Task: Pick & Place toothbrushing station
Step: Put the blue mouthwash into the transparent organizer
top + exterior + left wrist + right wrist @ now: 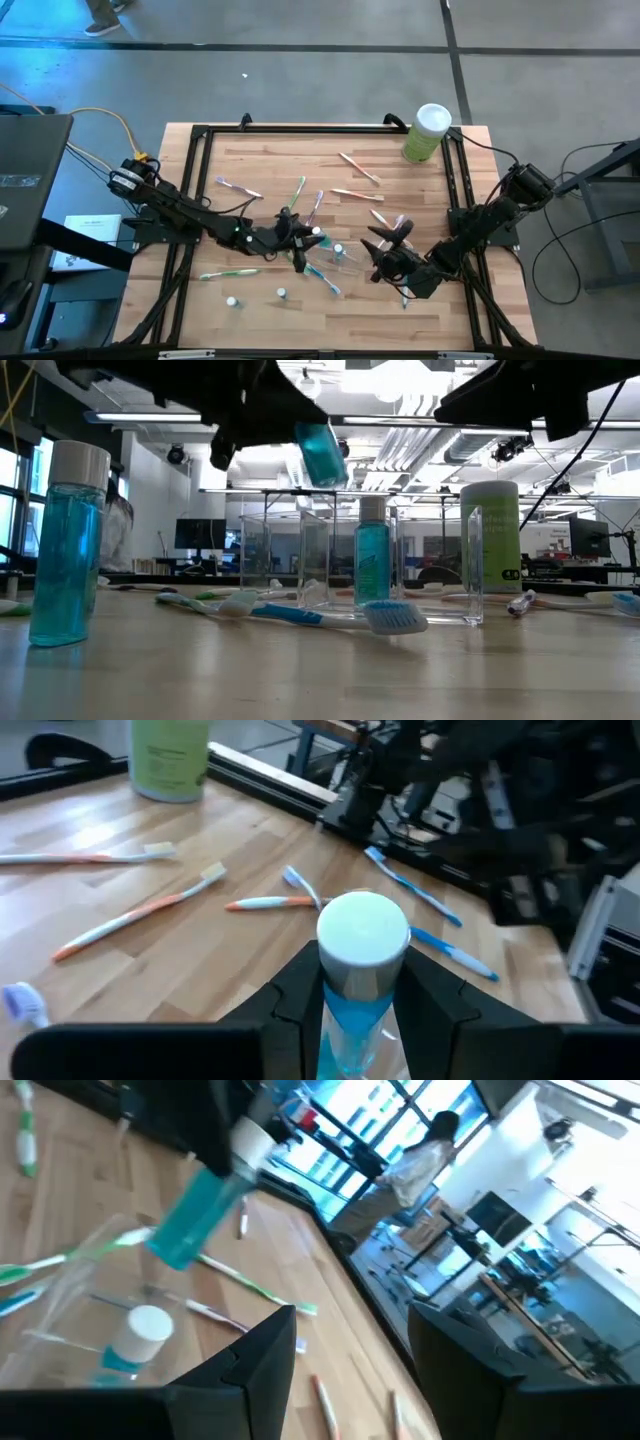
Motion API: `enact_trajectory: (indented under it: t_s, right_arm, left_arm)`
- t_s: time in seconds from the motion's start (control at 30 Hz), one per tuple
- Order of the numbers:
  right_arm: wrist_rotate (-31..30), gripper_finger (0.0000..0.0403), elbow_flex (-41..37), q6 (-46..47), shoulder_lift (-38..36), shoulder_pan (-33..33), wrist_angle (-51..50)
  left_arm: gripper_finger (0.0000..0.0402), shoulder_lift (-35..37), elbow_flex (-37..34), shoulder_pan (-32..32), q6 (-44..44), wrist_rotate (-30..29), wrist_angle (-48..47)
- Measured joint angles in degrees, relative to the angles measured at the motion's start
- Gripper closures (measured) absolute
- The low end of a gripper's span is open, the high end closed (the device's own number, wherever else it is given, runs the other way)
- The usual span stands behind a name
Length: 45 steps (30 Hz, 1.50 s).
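The toothbrushing station's clear plastic holder (420, 565) stands on the wooden table near the middle (342, 255), with a small teal bottle (372, 560) upright inside it. Several toothbrushes (230, 272) lie scattered flat around it. My left gripper (300, 238) hovers left of the holder, shut on another teal bottle with a white cap (362, 935). My right gripper (345, 1355) hovers open to the right of the holder (385, 255), nothing between its fingers. My left gripper pinches the teal bottle's upper body (350, 1020), just under the white cap, between its two fingers (295, 1010). They come in about level from the table's left and lie across the bottle. The bottle is tilted, its lower end (322, 452) well clear of the table.
A tall pale-green canister with a white lid (428, 132) stands at the far right corner. Two small capped bottles (232, 300) (282, 293) stand near the front edge; one shows large at the low view's left (65, 540). A black frame (200, 140) borders the table.
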<state>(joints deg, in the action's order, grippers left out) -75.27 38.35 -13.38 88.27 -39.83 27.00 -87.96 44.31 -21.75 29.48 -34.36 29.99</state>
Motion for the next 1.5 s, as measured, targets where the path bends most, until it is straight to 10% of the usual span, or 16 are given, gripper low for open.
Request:
enact_trajectory:
  t_s: [1.03,1.5]
  right_arm:
    - [-2.6,0.0217,0.0,2.2,0.0,-5.0,-1.6]
    - [-2.2,0.0217,0.0,2.2,0.0,-4.9,-1.7]
  left_arm:
    - [0.0314,-7.9,8.3,-7.1,0.6,-9.9,-6.5]
    - [0.0314,-7.9,8.3,-1.7,4.9,-4.5,-10.2]
